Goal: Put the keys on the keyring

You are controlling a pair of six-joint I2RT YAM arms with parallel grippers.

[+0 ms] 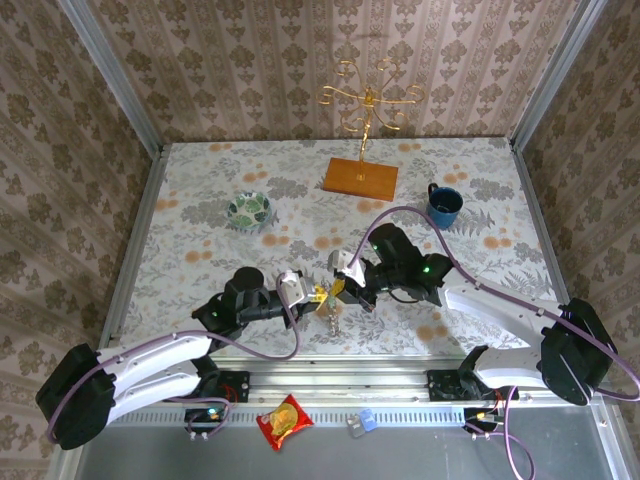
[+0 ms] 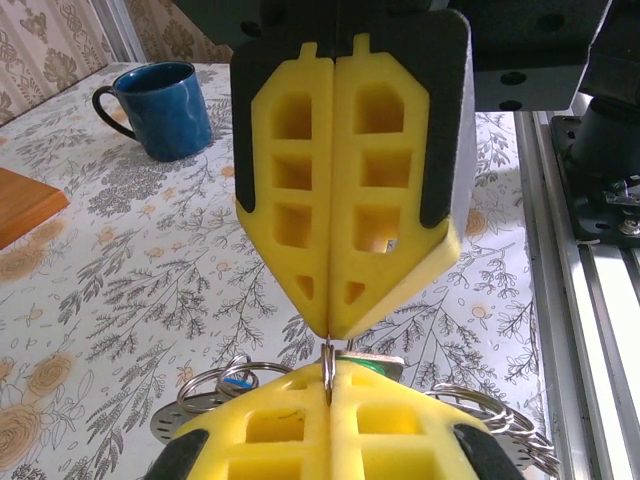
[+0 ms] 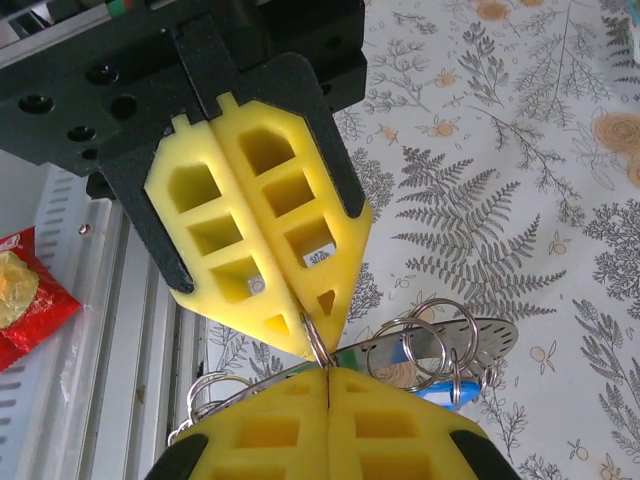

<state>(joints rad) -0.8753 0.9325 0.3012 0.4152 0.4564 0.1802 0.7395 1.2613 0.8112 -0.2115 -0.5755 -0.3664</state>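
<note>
Both grippers meet well above the table's near middle, tip to tip. My left gripper (image 1: 308, 291) (image 2: 330, 385) is shut on a small split ring (image 2: 328, 362). My right gripper (image 1: 340, 288) (image 3: 328, 375) pinches the same split ring (image 3: 318, 338) from the other side. The flat grey metal keyring (image 3: 480, 335) (image 2: 180, 425) hangs just beyond the fingers, carrying several wire rings. The blue key (image 3: 440, 392) (image 2: 237, 381) dangles from one of them. The green key's head (image 2: 385, 364) peeks out right behind the pinched ring. In the top view the bundle (image 1: 330, 318) hangs below the grippers.
A blue mug (image 1: 444, 205) (image 2: 165, 105) stands at the back right. A green-patterned bowl (image 1: 249, 210) sits back left and a gold stand on a wooden base (image 1: 361, 178) at the back middle. A red snack packet (image 1: 285, 420) (image 3: 25, 295) lies on the rail in front.
</note>
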